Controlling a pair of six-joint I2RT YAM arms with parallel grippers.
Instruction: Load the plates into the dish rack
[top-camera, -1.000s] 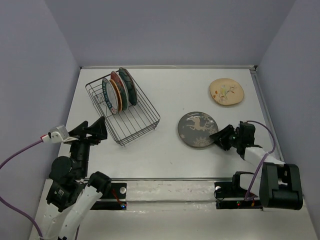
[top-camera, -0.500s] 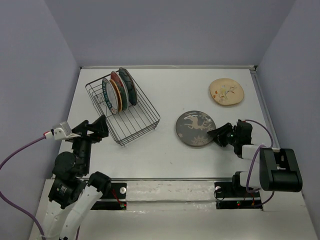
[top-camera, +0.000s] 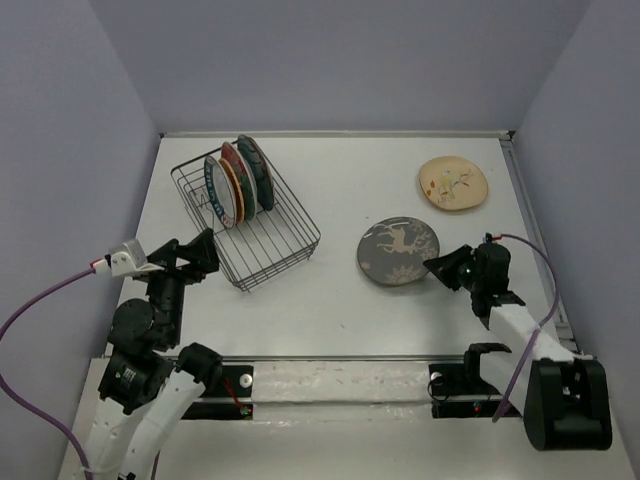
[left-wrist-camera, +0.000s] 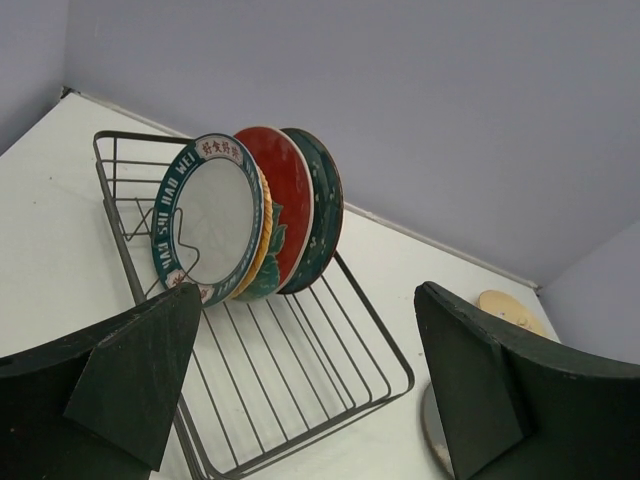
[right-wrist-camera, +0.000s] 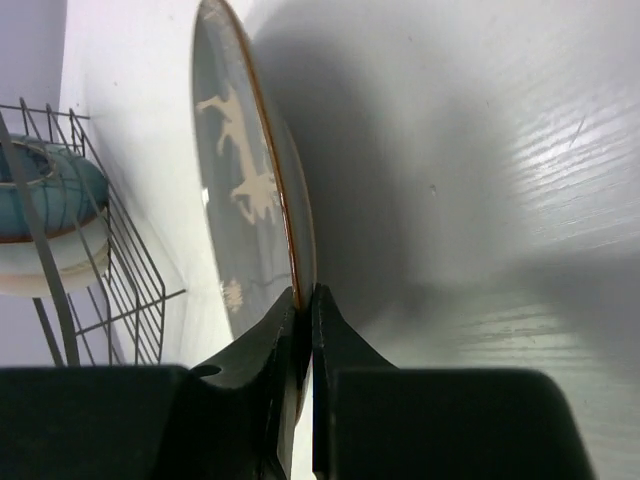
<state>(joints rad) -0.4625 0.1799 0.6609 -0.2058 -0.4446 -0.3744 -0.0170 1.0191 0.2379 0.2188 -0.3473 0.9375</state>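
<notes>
The dark wire dish rack (top-camera: 262, 243) stands at the left with four plates upright at its far end: a white plate with a dark patterned rim (left-wrist-camera: 205, 215), a yellow-orange one, a red-and-teal floral one (left-wrist-camera: 283, 205) and a dark teal one (left-wrist-camera: 322, 210). The grey plate with a pale deer design (top-camera: 397, 250) lies mid-table, its right edge lifted. My right gripper (top-camera: 440, 268) is shut on that plate's rim (right-wrist-camera: 300, 280). A cream floral plate (top-camera: 452, 183) lies flat at the back right. My left gripper (top-camera: 200, 258) hangs open beside the rack's near left corner, holding nothing.
The table's raised rail (top-camera: 530, 220) runs along the right side. Purple walls enclose the back and both sides. The rack's near half (left-wrist-camera: 290, 370) holds no plates.
My right gripper has shut on the grey deer plate's right rim, and the plate has tilted up and shifted slightly. The left arm has barely moved.
</notes>
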